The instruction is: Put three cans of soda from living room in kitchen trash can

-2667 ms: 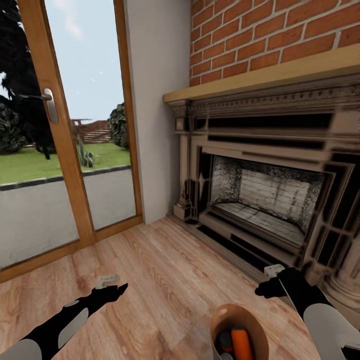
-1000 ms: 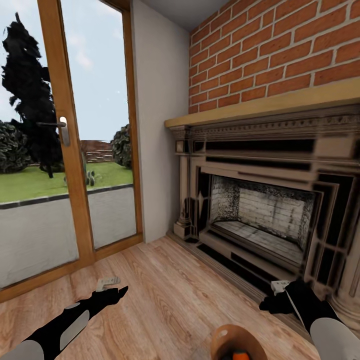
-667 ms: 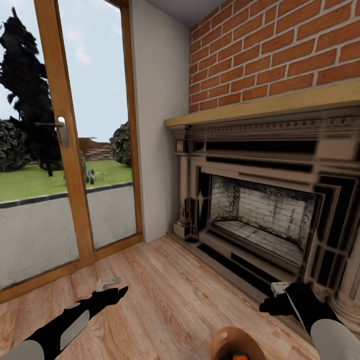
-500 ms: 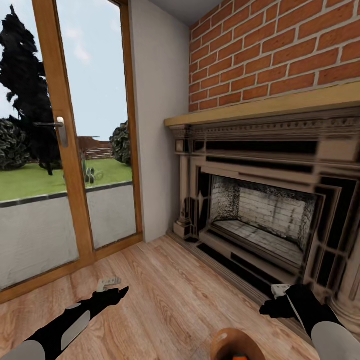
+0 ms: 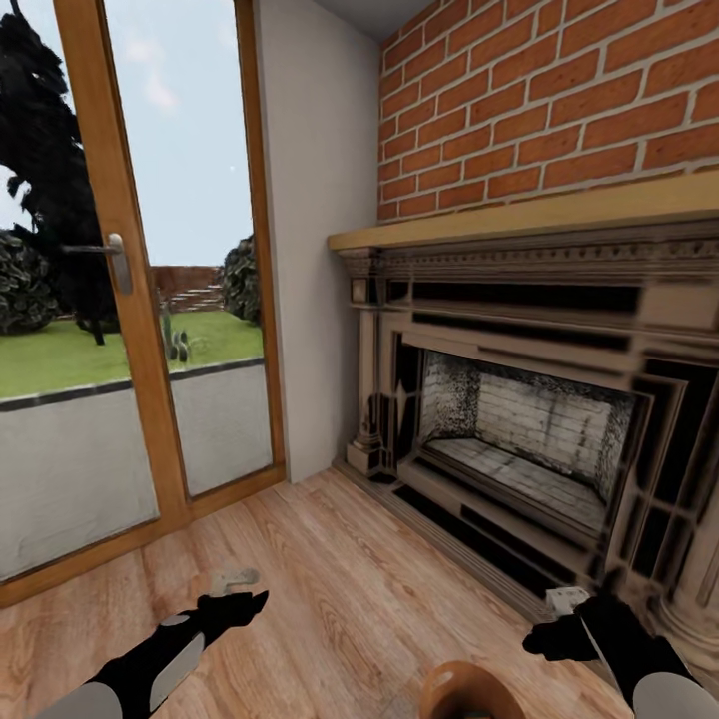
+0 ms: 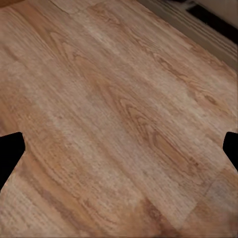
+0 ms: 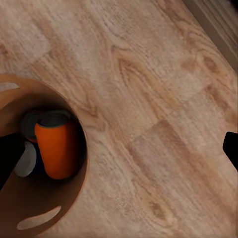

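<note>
Both claws hang low over the plank floor (image 5: 330, 569) and grip nothing: the left claw (image 5: 240, 602) shows wide-spread fingertips (image 6: 10, 151) at the edges of the left wrist view with bare boards between them, and the right claw (image 5: 559, 629) likewise stands wide, its fingertips (image 7: 231, 148) far apart. Under the right wrist camera sits the trash can (image 7: 74, 198), brown inside, holding an orange can (image 7: 58, 148) and what looks like a blue one with a silver end (image 7: 26, 159) beside it; a third dark top (image 7: 52, 119) shows behind the orange one, though I cannot be sure it is a third can. In the head view the bin's rim (image 5: 469, 684) peeks in at the bottom edge, between the two forearms. Ahead stand the fireplace (image 5: 519, 419), the brick wall (image 5: 539, 110) and the glass door (image 5: 130, 280), so this is the living room. I judge the collecting is nearly or wholly done; next, the bin needs to reach the kitchen.
</note>
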Motion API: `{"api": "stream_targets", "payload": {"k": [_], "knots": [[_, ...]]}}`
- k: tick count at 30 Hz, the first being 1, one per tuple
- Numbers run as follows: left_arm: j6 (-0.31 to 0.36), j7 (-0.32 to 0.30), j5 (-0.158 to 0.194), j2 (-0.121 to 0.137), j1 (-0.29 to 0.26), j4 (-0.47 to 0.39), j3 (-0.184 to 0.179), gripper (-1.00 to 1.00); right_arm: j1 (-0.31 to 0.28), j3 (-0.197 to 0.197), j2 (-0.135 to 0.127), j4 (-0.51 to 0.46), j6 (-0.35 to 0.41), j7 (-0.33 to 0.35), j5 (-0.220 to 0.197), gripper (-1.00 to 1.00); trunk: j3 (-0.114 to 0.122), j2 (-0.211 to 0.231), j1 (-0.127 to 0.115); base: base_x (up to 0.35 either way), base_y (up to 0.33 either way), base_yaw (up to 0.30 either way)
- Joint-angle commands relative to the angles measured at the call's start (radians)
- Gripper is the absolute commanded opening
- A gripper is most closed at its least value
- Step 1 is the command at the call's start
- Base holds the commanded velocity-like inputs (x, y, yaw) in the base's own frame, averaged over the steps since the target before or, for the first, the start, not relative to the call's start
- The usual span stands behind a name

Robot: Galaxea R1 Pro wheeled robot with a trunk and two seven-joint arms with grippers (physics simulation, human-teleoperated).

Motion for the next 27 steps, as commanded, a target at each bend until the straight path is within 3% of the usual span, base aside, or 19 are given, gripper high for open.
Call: {"api": "stream_targets", "payload": {"k": [1, 2, 4, 13, 15, 18, 24, 27], "knots": [[0.000, 0.009, -0.014, -0.004, 0.000, 0.001, 0.001, 1.00, 0.007, 0.000, 0.000, 0.000, -0.009, -0.002, 0.000, 1.00, 0.002, 0.007, -0.004, 0.000, 0.000, 0.000], [0.000, 0.048, -0.046, -0.014, 0.001, 0.002, 0.001, 1.00, 0.033, -0.001, -0.001, 0.000, -0.037, -0.008, 0.000, 1.00, 0.003, 0.014, -0.008, 0.000, 0.000, 0.000], [-0.001, 0.083, -0.056, -0.017, 0.001, 0.003, 0.001, 1.00, 0.054, -0.001, -0.001, -0.001, -0.065, -0.012, 0.001, 1.00, 0.006, 0.028, -0.015, 0.000, 0.000, 0.000], [-0.035, 0.140, -0.078, -0.019, 0.007, 0.050, -0.004, 1.00, 0.141, -0.002, -0.002, -0.002, -0.183, -0.024, 0.002, 1.00, 0.020, 0.091, -0.050, 0.000, 0.000, 0.000], [-0.063, 0.143, -0.083, -0.020, 0.009, 0.084, -0.005, 1.00, 0.160, -0.002, -0.002, -0.002, -0.201, -0.035, 0.002, 1.00, 0.023, 0.105, -0.058, 0.000, 0.000, 0.000], [-0.146, 0.147, -0.087, -0.021, 0.015, 0.197, -0.005, 1.00, 0.213, -0.001, 0.000, 0.000, -0.270, -0.110, 0.000, 1.00, 0.028, 0.126, -0.069, 0.000, 0.000, 0.000], [-0.170, 0.149, -0.084, -0.016, 0.039, 0.322, 0.003, 1.00, 0.264, -0.010, -0.002, 0.004, -0.312, -0.155, -0.001, 1.00, 0.037, 0.168, -0.092, 0.000, 0.000, 0.000], [-0.170, 0.148, -0.084, -0.011, 0.082, 0.380, 0.005, 1.00, 0.290, -0.027, -0.003, 0.006, -0.348, -0.160, 0.000, 1.00, 0.042, 0.189, -0.104, 0.000, 0.000, 0.000]]}}
